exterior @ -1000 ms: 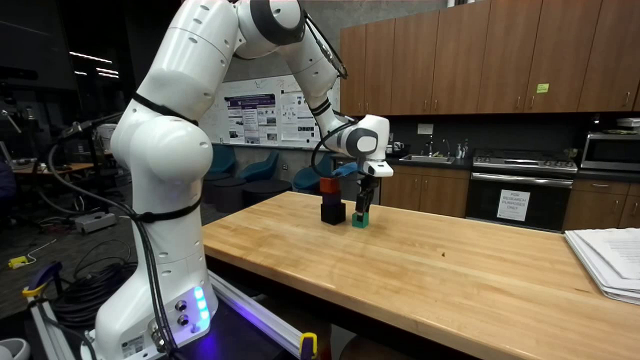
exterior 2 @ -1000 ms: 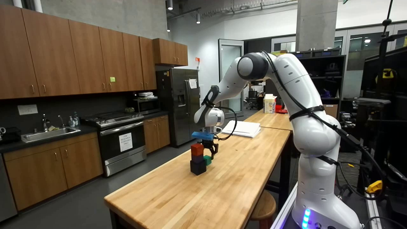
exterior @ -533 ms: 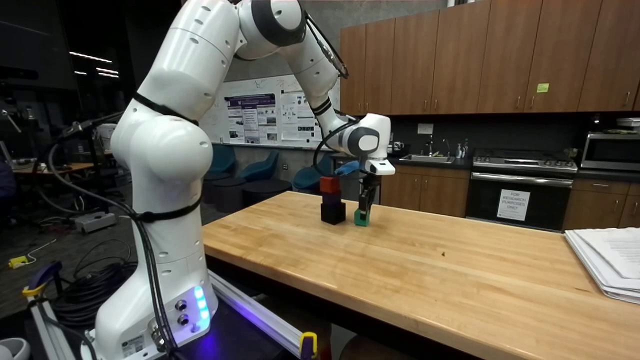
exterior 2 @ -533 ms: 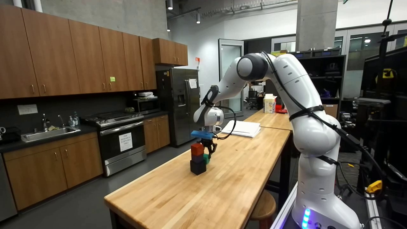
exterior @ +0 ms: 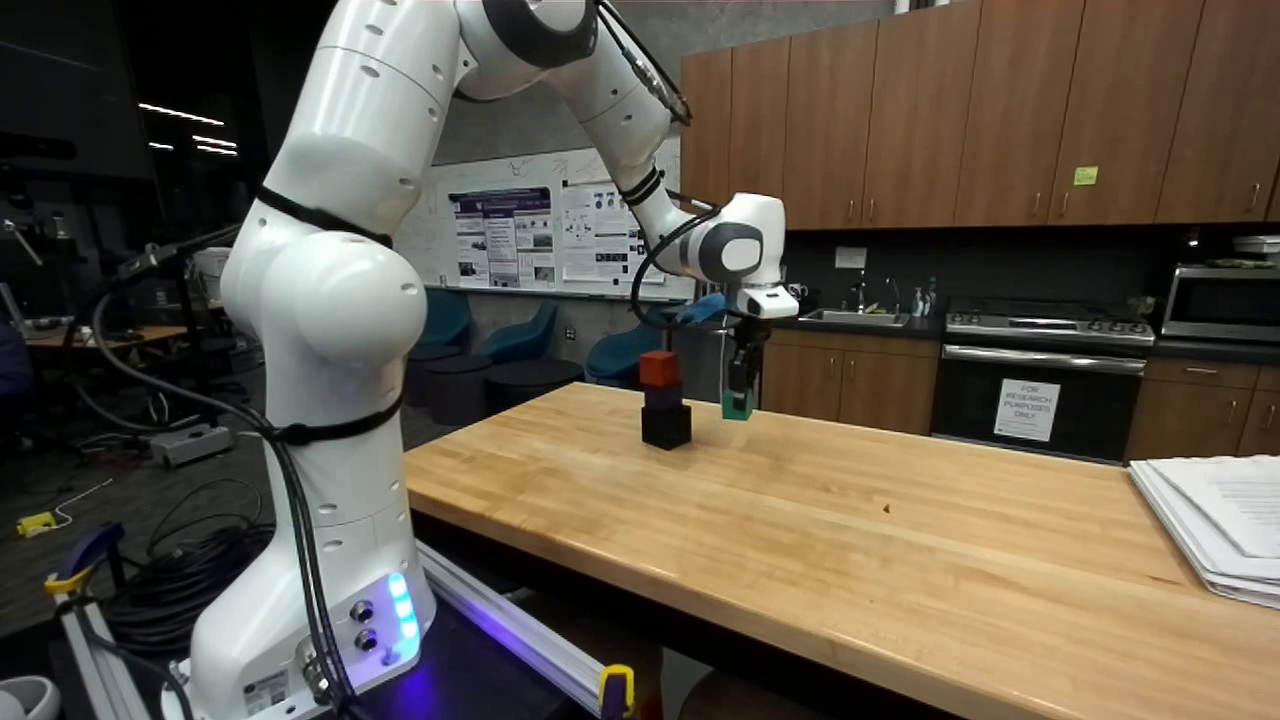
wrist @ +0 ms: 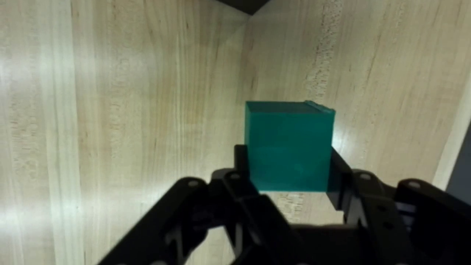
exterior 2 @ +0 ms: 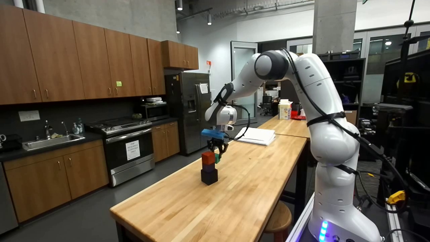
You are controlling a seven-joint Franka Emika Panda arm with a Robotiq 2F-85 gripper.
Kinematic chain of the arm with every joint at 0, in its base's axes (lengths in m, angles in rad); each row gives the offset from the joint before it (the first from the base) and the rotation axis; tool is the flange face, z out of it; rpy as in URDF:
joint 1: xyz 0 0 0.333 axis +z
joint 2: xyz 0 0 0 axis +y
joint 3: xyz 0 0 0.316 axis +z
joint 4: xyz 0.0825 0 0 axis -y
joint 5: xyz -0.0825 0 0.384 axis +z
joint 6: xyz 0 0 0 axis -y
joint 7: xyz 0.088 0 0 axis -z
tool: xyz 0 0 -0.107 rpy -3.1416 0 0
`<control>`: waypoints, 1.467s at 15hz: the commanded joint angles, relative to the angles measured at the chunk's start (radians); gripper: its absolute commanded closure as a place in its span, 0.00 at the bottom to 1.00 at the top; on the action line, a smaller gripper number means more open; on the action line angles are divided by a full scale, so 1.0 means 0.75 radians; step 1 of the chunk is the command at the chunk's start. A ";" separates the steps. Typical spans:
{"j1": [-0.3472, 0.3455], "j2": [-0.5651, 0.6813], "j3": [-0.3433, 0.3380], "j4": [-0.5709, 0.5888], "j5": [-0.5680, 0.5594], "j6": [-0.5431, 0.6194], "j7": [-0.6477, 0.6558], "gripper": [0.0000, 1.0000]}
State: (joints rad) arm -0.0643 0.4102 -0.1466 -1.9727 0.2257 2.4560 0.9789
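Observation:
My gripper (wrist: 289, 167) is shut on a green cube (wrist: 289, 147), one black finger (wrist: 241, 159) against each side of it. In both exterior views the cube (exterior: 737, 405) hangs above the wooden table, under the gripper (exterior 2: 217, 149). Beside it stands an upright stack: a red cube (exterior: 659, 368) on top, a dark purple cube (exterior: 662, 397) in the middle and a larger black block (exterior: 666, 427) at the bottom. In an exterior view the red cube (exterior 2: 208, 158) partly covers the green cube (exterior 2: 217, 158). A dark block corner (wrist: 250, 5) shows at the wrist view's top edge.
The wooden table (exterior: 850, 560) carries a pile of white papers (exterior: 1215, 520) at its far end from the stack. A stool (exterior 2: 280, 216) stands under the table's edge. A carton (exterior 2: 285, 110) sits on a further table. The stove (exterior 2: 121, 131) and sink counter lie beyond.
The gripper has closed on the green cube and risen with it off the table, shifting slightly away from the stack. The stack has stayed in place.

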 commanded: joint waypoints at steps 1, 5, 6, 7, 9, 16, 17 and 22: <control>0.035 -0.122 -0.034 -0.034 -0.085 -0.049 0.017 0.76; 0.036 -0.216 -0.020 -0.017 -0.194 -0.139 -0.031 0.76; 0.034 -0.235 -0.012 -0.009 -0.207 -0.168 -0.054 0.76; 0.033 -0.256 -0.002 0.000 -0.217 -0.209 -0.086 0.76; 0.037 -0.291 0.013 0.015 -0.240 -0.270 -0.155 0.76; 0.060 -0.385 0.084 0.029 -0.317 -0.384 -0.536 0.76; 0.063 -0.394 0.096 0.024 -0.306 -0.396 -0.602 0.76; 0.072 -0.412 0.143 0.022 -0.290 -0.493 -0.927 0.76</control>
State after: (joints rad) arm -0.0115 0.1289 -0.0543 -1.9469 0.0080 2.1420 0.4088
